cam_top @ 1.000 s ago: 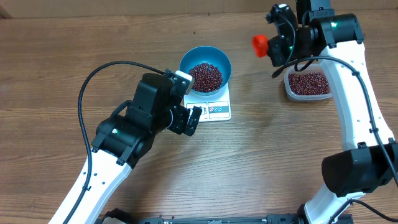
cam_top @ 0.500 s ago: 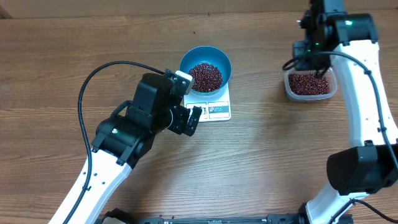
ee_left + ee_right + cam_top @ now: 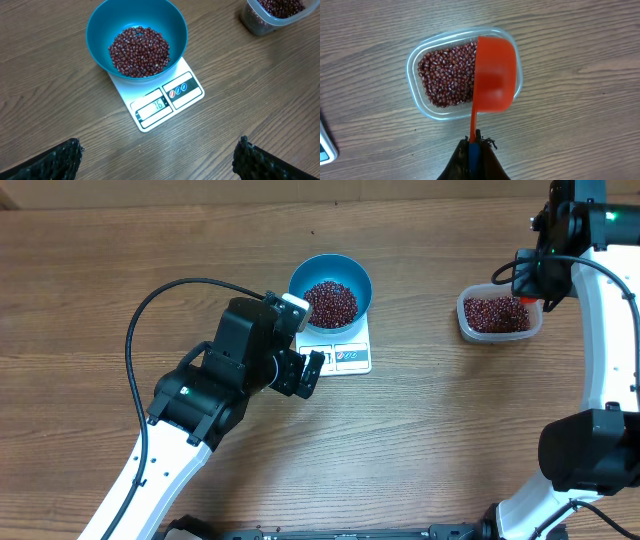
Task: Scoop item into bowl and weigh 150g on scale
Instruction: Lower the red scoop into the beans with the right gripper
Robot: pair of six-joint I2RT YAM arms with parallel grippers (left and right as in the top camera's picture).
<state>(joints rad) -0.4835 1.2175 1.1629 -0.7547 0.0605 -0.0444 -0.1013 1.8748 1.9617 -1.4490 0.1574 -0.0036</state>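
Note:
The blue bowl [image 3: 330, 266] stands on the white scale [image 3: 352, 358] with a mound of dark red beans [image 3: 330, 302] in it. In the left wrist view the bowl [image 3: 100, 30], its beans [image 3: 139, 51] and the scale [image 3: 172, 97] with a lit display lie ahead. My left gripper [image 3: 159, 145] hangs open over bare wood just in front of the scale, holding nothing. My right gripper [image 3: 475, 142] is shut on the handle of a red scoop [image 3: 492, 75]. The scoop's cup hovers over the right half of a clear tub [image 3: 411, 70] of beans [image 3: 447, 77]. No beans show in the cup.
The clear tub [image 3: 466, 323] sits at the back right, about a bowl's width right of the scale. The left arm [image 3: 190, 405] reaches in from the lower left, with a black cable looping above it. The right arm [image 3: 600, 330] runs along the right edge.
My right arm has swung right, carrying the red scoop from the gap between bowl and tub to above the tub. The left arm has not moved.

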